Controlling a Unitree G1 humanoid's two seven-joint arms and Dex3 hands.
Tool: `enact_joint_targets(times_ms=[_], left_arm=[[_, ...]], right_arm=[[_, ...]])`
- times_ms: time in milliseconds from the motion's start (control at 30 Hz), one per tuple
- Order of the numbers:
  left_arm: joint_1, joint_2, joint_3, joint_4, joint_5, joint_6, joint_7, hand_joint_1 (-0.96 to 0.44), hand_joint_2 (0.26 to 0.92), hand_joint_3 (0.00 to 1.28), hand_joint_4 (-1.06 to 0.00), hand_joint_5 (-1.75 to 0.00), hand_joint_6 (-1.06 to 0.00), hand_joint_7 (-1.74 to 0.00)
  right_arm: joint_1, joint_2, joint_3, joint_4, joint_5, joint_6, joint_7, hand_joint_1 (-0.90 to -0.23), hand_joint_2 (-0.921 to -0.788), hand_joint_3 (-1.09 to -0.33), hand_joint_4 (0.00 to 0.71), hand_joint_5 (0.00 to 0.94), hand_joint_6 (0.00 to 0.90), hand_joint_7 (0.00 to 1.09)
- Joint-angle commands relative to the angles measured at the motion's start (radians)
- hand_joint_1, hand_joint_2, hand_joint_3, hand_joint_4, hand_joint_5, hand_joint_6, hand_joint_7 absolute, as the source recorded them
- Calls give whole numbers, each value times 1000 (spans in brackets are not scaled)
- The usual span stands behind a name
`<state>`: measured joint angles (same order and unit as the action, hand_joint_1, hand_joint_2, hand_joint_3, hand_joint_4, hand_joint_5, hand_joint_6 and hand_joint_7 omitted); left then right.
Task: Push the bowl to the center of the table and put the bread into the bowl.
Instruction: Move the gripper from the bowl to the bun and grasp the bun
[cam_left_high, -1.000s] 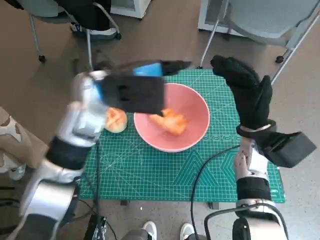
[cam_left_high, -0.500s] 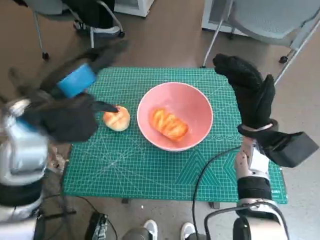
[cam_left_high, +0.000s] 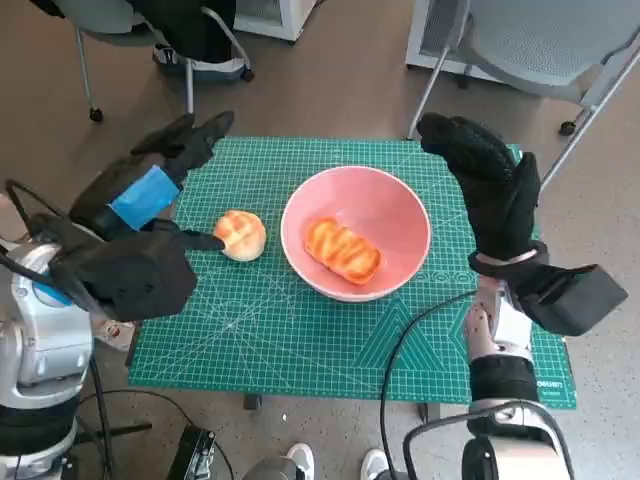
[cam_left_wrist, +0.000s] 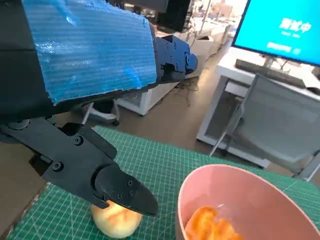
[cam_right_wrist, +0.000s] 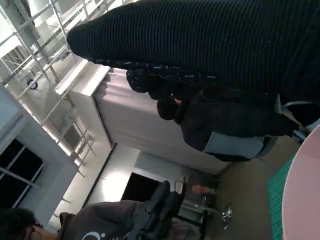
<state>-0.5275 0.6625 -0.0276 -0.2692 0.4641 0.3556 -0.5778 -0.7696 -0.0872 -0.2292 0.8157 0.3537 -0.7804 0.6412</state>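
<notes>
A pink bowl (cam_left_high: 400, 212) stands near the middle of the green cutting mat (cam_left_high: 300, 330), with an orange striped bread roll (cam_left_high: 343, 250) lying inside it. A pale round bun (cam_left_high: 241, 234) lies on the mat just left of the bowl. My left hand (cam_left_high: 150, 190) hovers open over the mat's left edge, fingers spread, one black finger reaching towards the bun. The left wrist view shows that finger (cam_left_wrist: 120, 192) over the bun (cam_left_wrist: 115, 222), beside the bowl (cam_left_wrist: 250, 195). My right hand (cam_left_high: 490, 185) stands open and upright at the bowl's right rim, holding nothing.
A grey chair stands beyond the table's far right, another chair (cam_left_high: 150, 30) at the far left. A black cable (cam_left_high: 400, 340) crosses the mat's front. Shoes (cam_left_high: 300, 460) show below the front edge. A seated person (cam_right_wrist: 210, 120) appears in the right wrist view.
My left hand has swung from over the bowl out to the mat's left side, uncovering the roll in the bowl. The right hand has hardly moved. The camera shifted slightly.
</notes>
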Motion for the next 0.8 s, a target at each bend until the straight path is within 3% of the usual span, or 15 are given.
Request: enact_joint_targets(times_ms=[33,467,800], left_arm=[[-13,0,-38,36,19,15,5,-339,692,1,1,1,-151,-25],[-188,-56,-214,429,73,-26,19,-400,691,0,1,1,-143,-9],[-313,-89,-329,675,153,-27,9,-365,682,0,1,1,-131,-1]], right_arm=[[5,1,0,23,10,13,17,-673,-921,-730,199,2,45,521],[1,-7,-12,50,19,15,42,-673,-921,-726,201,2,60,524],[12,-18,-14,29,16,26,42,-671,-921,-728,200,1,62,521]])
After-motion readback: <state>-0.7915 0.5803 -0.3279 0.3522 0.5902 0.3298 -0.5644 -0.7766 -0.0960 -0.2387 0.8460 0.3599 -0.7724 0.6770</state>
